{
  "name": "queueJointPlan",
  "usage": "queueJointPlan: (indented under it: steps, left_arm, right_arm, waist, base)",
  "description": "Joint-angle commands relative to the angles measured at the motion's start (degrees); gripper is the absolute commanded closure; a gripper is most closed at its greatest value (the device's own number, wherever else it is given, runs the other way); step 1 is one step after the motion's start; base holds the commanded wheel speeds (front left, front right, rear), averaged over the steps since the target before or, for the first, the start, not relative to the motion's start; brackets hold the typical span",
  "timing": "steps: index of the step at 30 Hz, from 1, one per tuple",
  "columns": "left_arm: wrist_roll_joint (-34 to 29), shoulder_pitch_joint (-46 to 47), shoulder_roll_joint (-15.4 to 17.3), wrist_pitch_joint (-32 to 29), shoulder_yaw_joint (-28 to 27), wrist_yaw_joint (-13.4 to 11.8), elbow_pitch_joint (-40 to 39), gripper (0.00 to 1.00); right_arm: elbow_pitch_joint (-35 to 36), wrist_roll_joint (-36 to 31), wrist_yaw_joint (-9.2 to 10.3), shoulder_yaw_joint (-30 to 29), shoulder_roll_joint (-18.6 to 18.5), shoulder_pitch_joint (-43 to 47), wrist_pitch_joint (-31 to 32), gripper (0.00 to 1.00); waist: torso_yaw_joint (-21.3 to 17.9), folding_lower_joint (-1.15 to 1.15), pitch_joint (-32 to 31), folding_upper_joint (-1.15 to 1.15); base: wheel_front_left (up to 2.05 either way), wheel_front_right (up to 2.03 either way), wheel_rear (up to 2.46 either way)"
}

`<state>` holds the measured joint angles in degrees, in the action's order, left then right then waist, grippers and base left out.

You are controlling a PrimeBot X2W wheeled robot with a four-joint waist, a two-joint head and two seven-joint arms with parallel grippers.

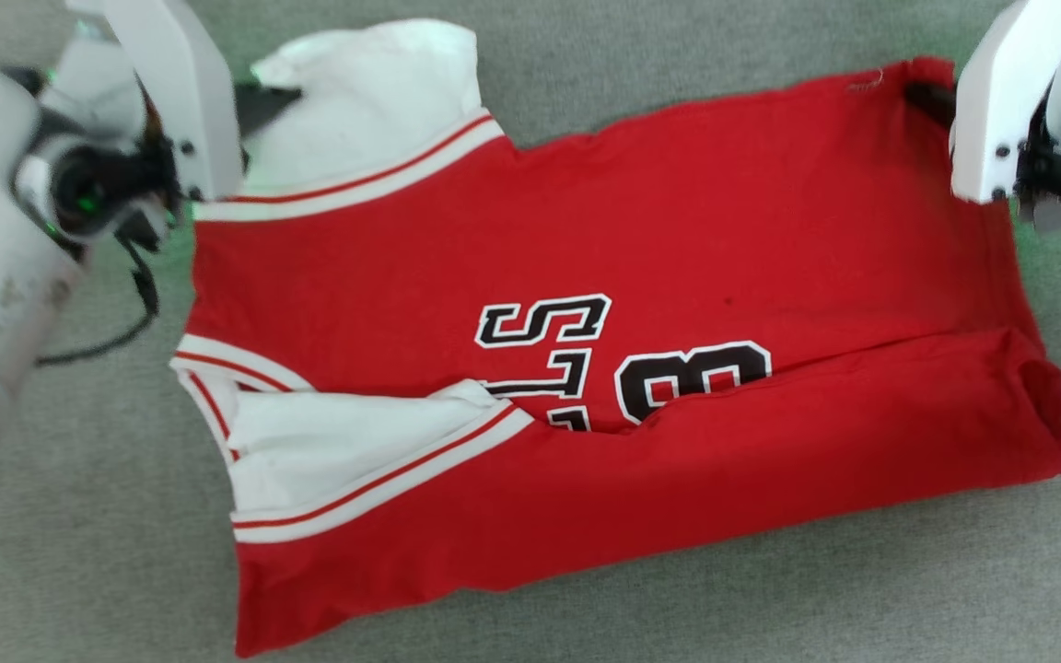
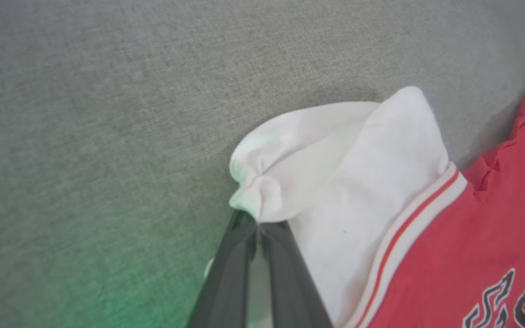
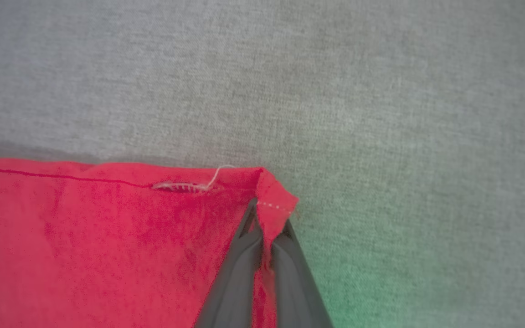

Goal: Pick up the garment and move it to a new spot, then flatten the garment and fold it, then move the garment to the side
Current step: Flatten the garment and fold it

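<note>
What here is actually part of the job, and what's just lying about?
Part of the job: red garment; left pincer, pinching its white sleeve; right pincer, pinching its red corner.
Just there: grey surface underneath; dangling black cable.

Grey worktop (image 1: 641,55) covered in plain woven fabric with a fine heathered texture, lying flat. Faint green tint (image 2: 107,296) on the cloth at the left wrist view's lower left. Second green patch (image 3: 372,296) at the right wrist view's lower right.
</note>
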<state>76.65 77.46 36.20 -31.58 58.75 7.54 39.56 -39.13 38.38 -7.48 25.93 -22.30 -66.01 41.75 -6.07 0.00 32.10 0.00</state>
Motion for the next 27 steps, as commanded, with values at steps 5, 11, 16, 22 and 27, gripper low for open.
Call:
queueJointPlan:
  steps: [5,11,16,22,27]
  left_arm:
    - [1.0,-5.2,0.7,6.5,1.8,-0.1,-4.2,1.0]
    - [3.8,-11.4,4.3,13.4,2.7,-0.1,-14.0,1.0]
    - [4.2,-18.0,9.4,19.0,4.4,-0.1,-24.1,1.0]
    - [5.0,-27.0,15.6,25.9,6.2,-0.1,-35.5,1.0]
    - [5.2,-34.1,19.6,31.7,7.4,-0.1,-41.2,1.0]
  right_arm:
    - [2.3,4.1,-0.02,3.3,-3.7,6.2,-5.3,1.0]
    - [10.8,10.2,-0.02,6.7,-10.2,15.0,-8.6,1.0]
    - [18.9,13.6,-0.02,8.7,-17.0,23.4,-10.8,1.0]
    - [26.6,16.8,-0.02,7.8,-23.2,33.0,-11.9,1.0]
    - [29.8,18.3,-0.02,4.2,-26.2,40.0,-12.8,1.0]
  waist:
    - [3.6,0.0,-8.8,0.0]
    - [6.5,0.0,-15.5,0.0]
    - [8.0,0.0,-19.8,0.0]
    - [9.0,0.0,-22.3,0.0]
    - [9.5,0.0,-22.3,0.0]
  base:
    - [0.0,0.0,0.0]
    - [0.0,0.0,0.0]
    - [0.0,0.0,0.0]
    - [0.0,0.0,0.0]
    - [0.0,0.0,0.0]
